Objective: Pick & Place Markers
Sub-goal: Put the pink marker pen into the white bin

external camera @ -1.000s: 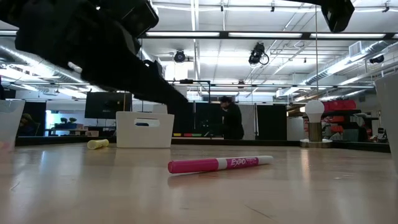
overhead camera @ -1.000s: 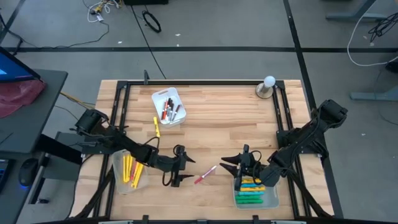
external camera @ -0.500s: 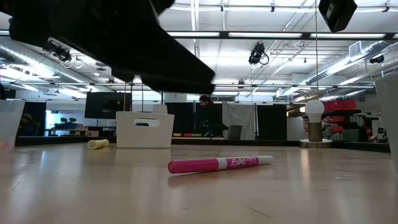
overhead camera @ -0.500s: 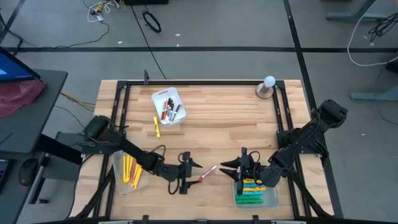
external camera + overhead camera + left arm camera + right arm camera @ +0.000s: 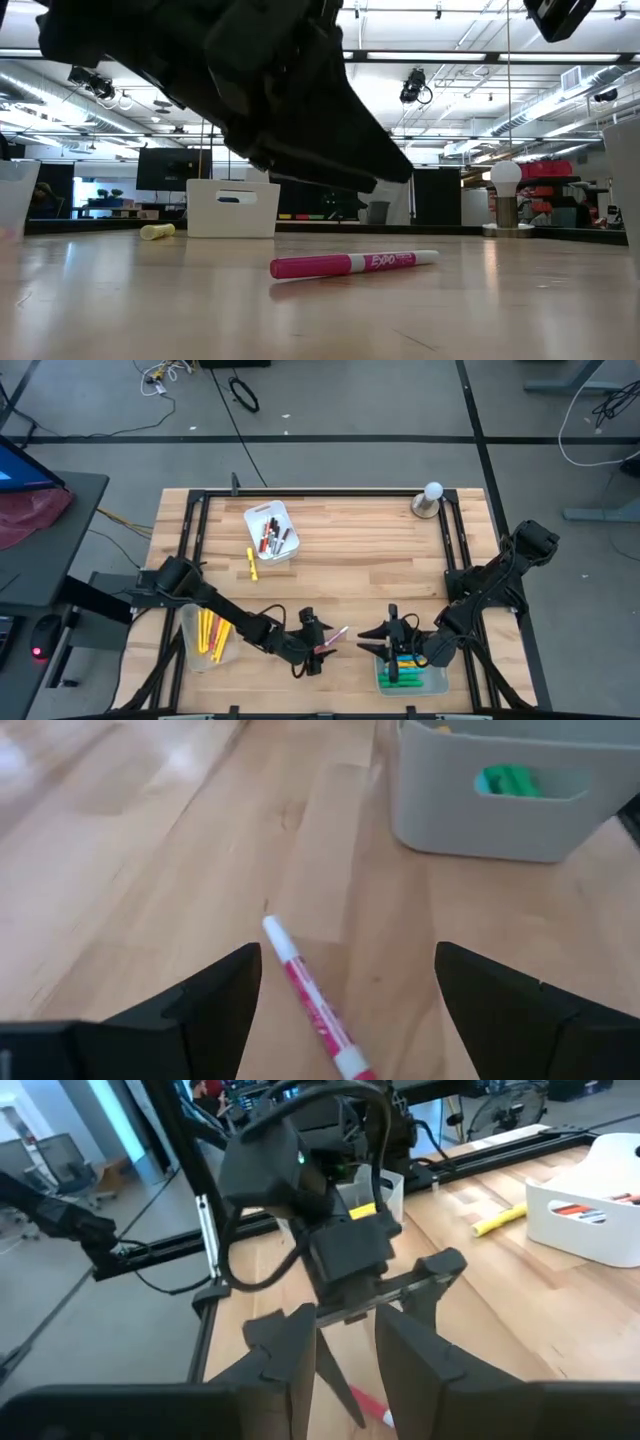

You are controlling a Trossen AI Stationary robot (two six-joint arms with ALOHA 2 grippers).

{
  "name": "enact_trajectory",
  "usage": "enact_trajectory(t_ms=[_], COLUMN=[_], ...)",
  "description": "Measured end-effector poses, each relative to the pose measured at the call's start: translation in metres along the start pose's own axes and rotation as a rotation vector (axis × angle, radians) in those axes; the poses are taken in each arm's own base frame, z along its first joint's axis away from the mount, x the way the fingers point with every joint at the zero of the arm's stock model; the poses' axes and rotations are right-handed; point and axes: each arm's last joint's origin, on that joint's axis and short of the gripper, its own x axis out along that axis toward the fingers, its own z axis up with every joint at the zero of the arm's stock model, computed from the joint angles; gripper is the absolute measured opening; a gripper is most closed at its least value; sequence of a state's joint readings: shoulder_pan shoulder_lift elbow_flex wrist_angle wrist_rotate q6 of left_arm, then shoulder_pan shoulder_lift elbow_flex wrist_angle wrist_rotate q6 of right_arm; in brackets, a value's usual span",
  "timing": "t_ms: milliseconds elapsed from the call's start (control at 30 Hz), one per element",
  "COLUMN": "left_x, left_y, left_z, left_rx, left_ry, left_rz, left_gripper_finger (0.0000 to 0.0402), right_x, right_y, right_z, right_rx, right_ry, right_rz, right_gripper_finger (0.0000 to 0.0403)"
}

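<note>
High view: we see left gripper (image 5: 318,648) over pink marker (image 5: 331,640) lying loose on table (image 5: 350,560), jaws wide, straddling it for pickup. Right gripper (image 5: 377,642) waits by green-marker tray (image 5: 437,682), jaws part open, empty.

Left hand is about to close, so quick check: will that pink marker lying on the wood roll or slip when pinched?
The slim pink marker with a white end looks round and smooth, so a nudge would probably roll it. It seems rigid and light, lying flat between the open left hand fingers.
</note>
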State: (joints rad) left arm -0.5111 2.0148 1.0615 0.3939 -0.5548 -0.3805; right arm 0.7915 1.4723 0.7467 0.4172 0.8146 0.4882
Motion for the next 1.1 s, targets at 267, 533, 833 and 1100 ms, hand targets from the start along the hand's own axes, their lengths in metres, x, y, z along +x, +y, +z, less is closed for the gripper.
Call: enact_trajectory(t_ms=[267,533,833,1100], left_x=[-0.005,-0.005,0.009,0.01], left_y=[-0.006,-0.007,0.002,0.011], left_z=[-0.005,-0.008,-0.03,-0.036], left_rx=[-0.045,-0.091,-0.159,-0.114], left_ry=[0.009,0.003,0.061,0.133], left_rz=[-0.013,0.007,0.097,0.164], left_gripper_finger=[0.0307,0.0307,0.0307,0.0306], right_x=[0.0,0.0,0.0,0.0], right_y=[0.0,0.0,0.0,0.0], right_z=[-0.003,-0.003,-0.003,-0.003], right_rx=[-0.021,-0.029,-0.03,-0.028], right_ry=[0.034,0.042,0.042,0.041], right_rz=[0.03,0.035,0.034,0.034], right_gripper_finger=[0.0107,0.0107,0.0107,0.0107])
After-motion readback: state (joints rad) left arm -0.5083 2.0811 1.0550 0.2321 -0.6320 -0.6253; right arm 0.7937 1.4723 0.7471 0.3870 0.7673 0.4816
